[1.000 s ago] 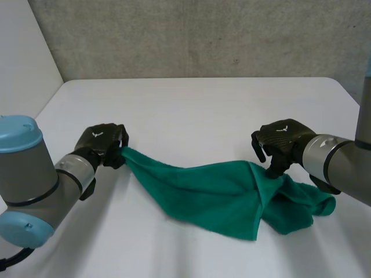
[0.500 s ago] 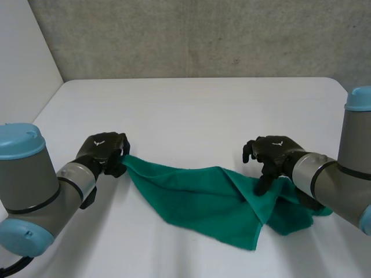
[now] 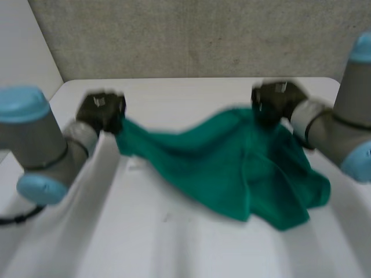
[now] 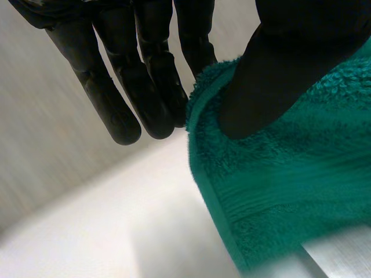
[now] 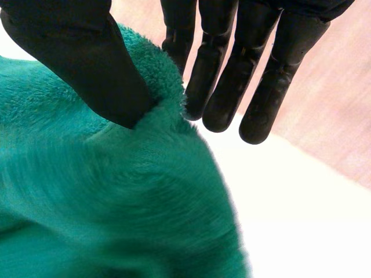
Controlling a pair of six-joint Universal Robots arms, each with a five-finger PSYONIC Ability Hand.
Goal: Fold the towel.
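Observation:
A green towel (image 3: 232, 168) hangs between my two hands above the white table (image 3: 174, 243), sagging in the middle with its lower folds draped at the right. My left hand (image 3: 101, 110) pinches the towel's left corner; in the left wrist view the thumb (image 4: 278, 75) presses the towel (image 4: 290, 174) against the fingers (image 4: 145, 87). My right hand (image 3: 272, 101) pinches the towel's upper edge at the right; in the right wrist view its thumb (image 5: 87, 63) clamps the cloth (image 5: 104, 202) against the fingers (image 5: 232, 69).
A grey wall (image 3: 191, 40) runs behind the table's far edge. A lighter wall (image 3: 23, 52) stands at the left. My two arms flank the towel at the table's sides.
Both hands have risen and moved away from me, lifting the towel off the table. The right hand, which was open over the towel half a second ago, now pinches its edge.

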